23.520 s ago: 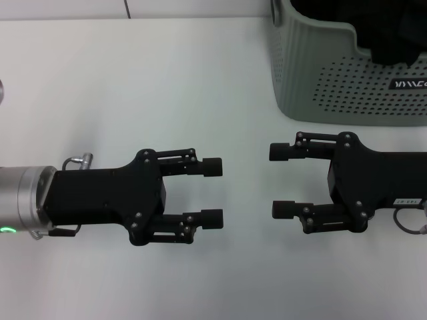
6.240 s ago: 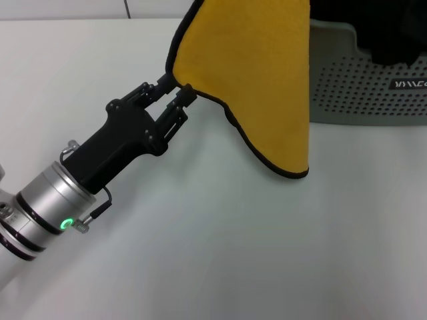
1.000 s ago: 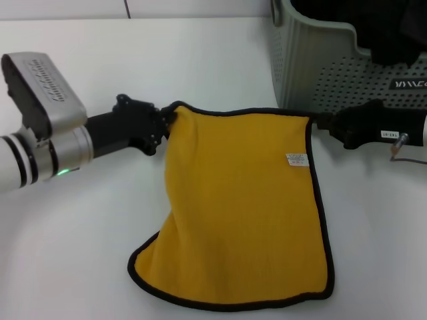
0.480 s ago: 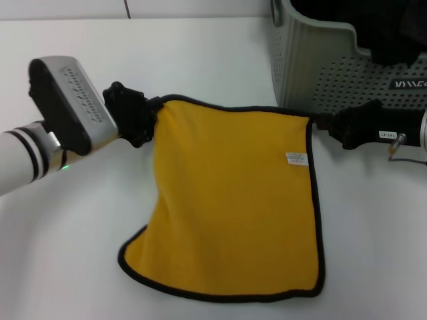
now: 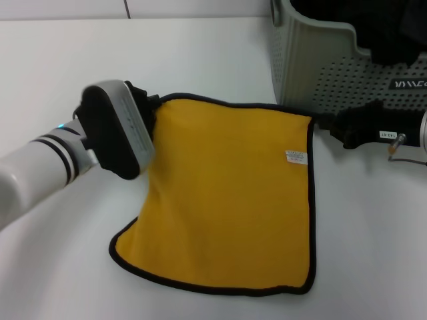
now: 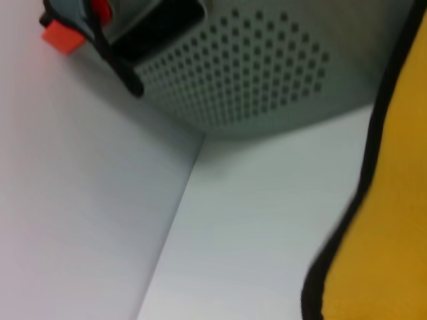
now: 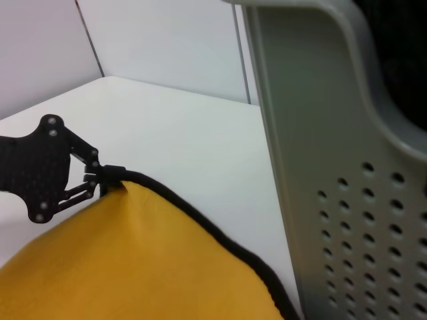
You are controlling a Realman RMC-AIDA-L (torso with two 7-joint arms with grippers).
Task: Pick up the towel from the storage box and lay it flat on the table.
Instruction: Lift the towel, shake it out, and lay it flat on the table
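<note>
The mustard-yellow towel (image 5: 230, 193) with black trim and a small white label (image 5: 296, 157) lies spread on the white table (image 5: 133, 47), with its near left edge a little curled. My left gripper (image 5: 157, 101) is shut on the towel's far left corner and is mostly hidden behind its wrist housing. It also shows in the right wrist view (image 7: 107, 176), pinching that corner. My right gripper (image 5: 321, 121) is shut on the far right corner, just in front of the grey-green storage box (image 5: 320, 67).
Dark black fabric (image 5: 390, 30) lies inside the box, which bears a black label (image 5: 408, 85). The box's perforated wall (image 6: 267, 73) stands close behind the towel's right corner. Bare tabletop lies to the left and behind.
My left arm has swung its wrist toward the near side, carrying its corner slightly back and left. The towel has spread out and settled lower onto the table. The right gripper has moved, come down and shut.
</note>
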